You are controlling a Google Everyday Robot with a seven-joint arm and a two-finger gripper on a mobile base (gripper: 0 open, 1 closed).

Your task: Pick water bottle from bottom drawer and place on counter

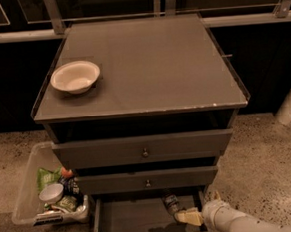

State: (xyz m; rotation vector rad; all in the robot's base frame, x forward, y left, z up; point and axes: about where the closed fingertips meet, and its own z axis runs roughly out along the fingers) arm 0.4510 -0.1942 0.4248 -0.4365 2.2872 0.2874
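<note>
Small clear plastic water bottle (pixel 170 204) sits near the open dark grey bottom drawer's (pixel 128 222) back right corner, with the gripper (pixel 188 217) just beside it.

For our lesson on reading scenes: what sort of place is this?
Probably an office break area or test room: a drawer cabinet with a bowl on its counter, a bin of snack packets on speckled floor. The gripper is at the bottom drawer, beside the bottle.

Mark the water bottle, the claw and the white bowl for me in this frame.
water bottle (pixel 170 203), camera view, on its body, inside the bottom drawer (pixel 128 221).
claw (pixel 187 217), camera view, on its pale tip end, just right of the water bottle in the drawer.
white bowl (pixel 75 76), camera view, on its inner wall.
</note>
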